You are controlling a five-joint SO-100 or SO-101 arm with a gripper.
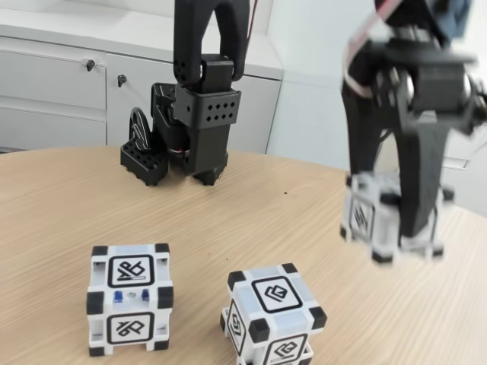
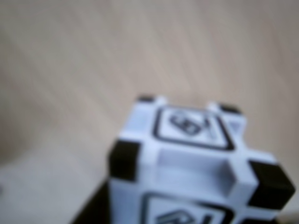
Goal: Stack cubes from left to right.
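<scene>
Three white cubes with black corners show in the fixed view. One cube stands on the wooden table at the front left. A second cube stands to its right, turned at an angle. The third cube is at the right, blurred by motion, with my black gripper shut on it from above. Whether it is just off the table I cannot tell. In the wrist view this held cube sits close up and blurred over the wood.
The arm's black base stands at the back middle of the table. White cabinets run behind it. The table's curved edge runs along the back and right. Bare wood lies between the two standing cubes and the base.
</scene>
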